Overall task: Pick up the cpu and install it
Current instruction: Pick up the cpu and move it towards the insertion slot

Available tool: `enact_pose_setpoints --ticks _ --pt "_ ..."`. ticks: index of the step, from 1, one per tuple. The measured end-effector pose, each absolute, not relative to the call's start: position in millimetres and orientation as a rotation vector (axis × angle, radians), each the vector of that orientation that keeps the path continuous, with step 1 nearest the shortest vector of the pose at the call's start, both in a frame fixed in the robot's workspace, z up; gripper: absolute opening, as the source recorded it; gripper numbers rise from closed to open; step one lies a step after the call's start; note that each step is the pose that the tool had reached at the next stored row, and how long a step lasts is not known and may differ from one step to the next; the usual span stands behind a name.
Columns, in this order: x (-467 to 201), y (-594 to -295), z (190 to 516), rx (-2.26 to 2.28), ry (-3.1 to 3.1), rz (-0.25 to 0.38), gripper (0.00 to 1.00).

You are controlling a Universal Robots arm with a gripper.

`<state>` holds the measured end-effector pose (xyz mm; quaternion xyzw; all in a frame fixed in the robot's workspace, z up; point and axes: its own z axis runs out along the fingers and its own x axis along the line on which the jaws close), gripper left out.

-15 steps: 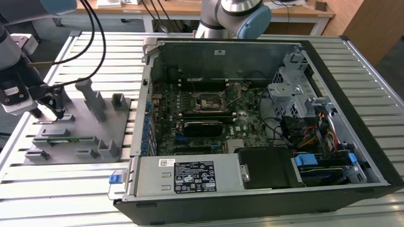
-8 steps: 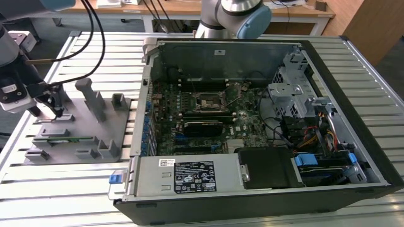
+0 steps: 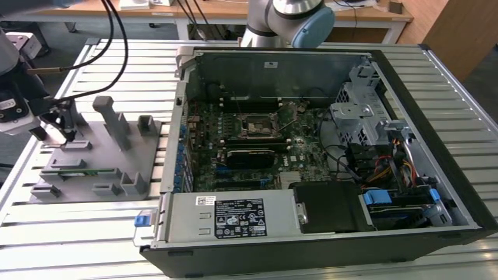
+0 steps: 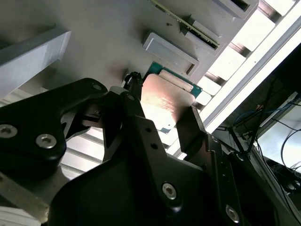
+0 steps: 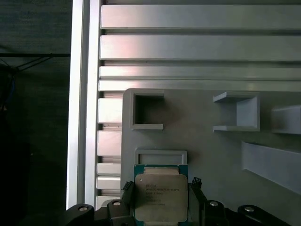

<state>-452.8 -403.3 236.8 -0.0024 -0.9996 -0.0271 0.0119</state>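
The cpu (image 5: 161, 197) lies flat, silvery lid up with a green edge showing, at the edge of the grey fixture plate (image 3: 97, 158), just beside a shallow rectangular pocket (image 5: 161, 157) of that plate. The gripper (image 5: 161, 184) is down over it. In both wrist views its two black fingers (image 5: 128, 187) stand on opposite sides of the chip, jaws narrowed to the chip's width and set against its edges. I cannot tell whether the cpu is off the plate or resting on it. In the exterior view the plate sits at the exterior view's left on the slotted aluminium table (image 3: 109, 58), with upright grey posts (image 3: 113, 119) and a green memory stick (image 3: 81, 171) in one of its slots. The open computer case (image 3: 459, 192) lies well apart at the exterior view's right. The cpu socket (image 3: 257, 124) on its motherboard (image 3: 233, 169) has its frame uncovered.
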Motion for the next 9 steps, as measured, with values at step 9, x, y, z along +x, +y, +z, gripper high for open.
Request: enact_pose_setpoints --ticks 9 --pt "-452.8 -403.3 245.2 -0.007 -3.117 -0.084 0.54"
